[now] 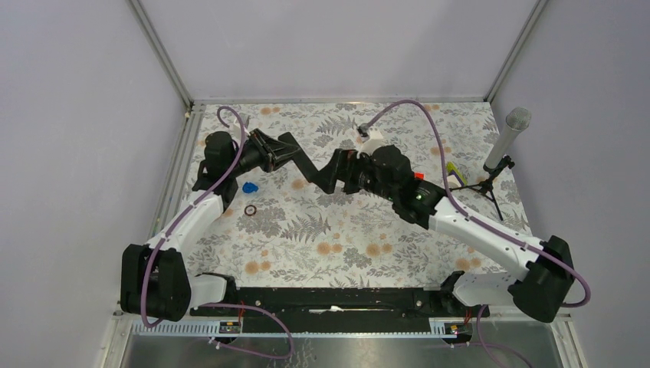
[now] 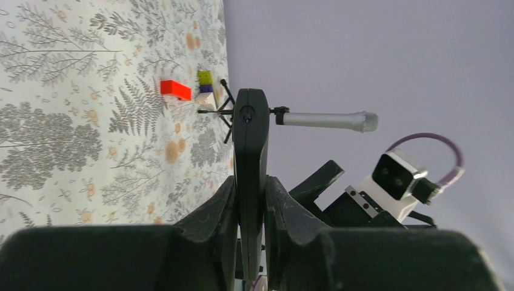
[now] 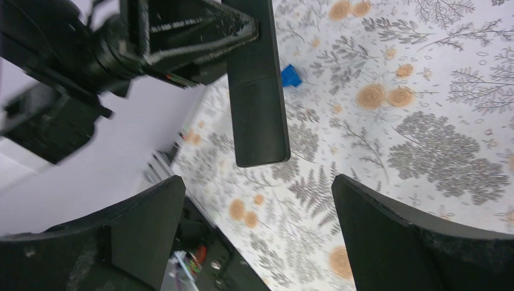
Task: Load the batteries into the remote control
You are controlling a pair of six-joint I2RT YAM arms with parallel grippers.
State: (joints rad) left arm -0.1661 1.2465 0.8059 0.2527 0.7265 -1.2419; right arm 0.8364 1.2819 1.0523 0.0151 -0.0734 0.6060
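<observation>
Slim matte-black rectangular remote control (image 1: 305, 165), lifted clear of the fern-and-flower-printed table (image 1: 345, 245) and held at one end by the left gripper (image 1: 280, 149). Jaws of that gripper clenched on the two broad faces of the remote control, shown edge-on in the left wrist view. Free end of the remote control directed toward the right gripper (image 3: 257, 182), stopping short of the gap between its jaws. Jaws of the right gripper released, spread wide, grasping nothing and apart from the remote control. Faint cross seam on the face of the remote control turned toward the right wrist camera.

On the table, placed with respect to the remote control in the overhead view:
- small bright-blue piece (image 3: 291, 76), to its left and a little nearer the arm bases
- small dark ring (image 1: 250, 209), likewise to its left, nearer the arm bases again
- bright red block (image 2: 176, 90), to its right, beyond the right gripper
- small green, purple and white block (image 2: 205, 85), farther to its right than the red block and just beside that block
- grey-headed microphone on a black tripod stand (image 1: 506, 138), well apart on its right
</observation>
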